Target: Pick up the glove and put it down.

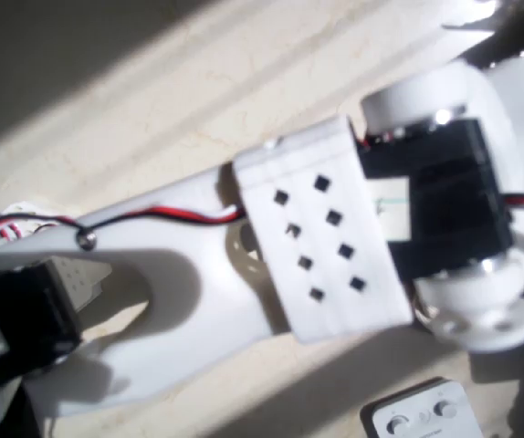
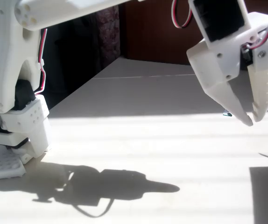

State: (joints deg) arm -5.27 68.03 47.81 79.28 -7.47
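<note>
Above the table's (image 2: 138,140) right edge in the fixed view, your gripper (image 2: 251,116) hangs nearly closed and empty. I can't spot the glove, so descending now risks a blind miss.

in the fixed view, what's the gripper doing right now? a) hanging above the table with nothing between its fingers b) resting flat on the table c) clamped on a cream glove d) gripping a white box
a: the gripper hangs above the table, its fingertips nearly together with nothing between them, and its shadow falls on the table below.
</note>
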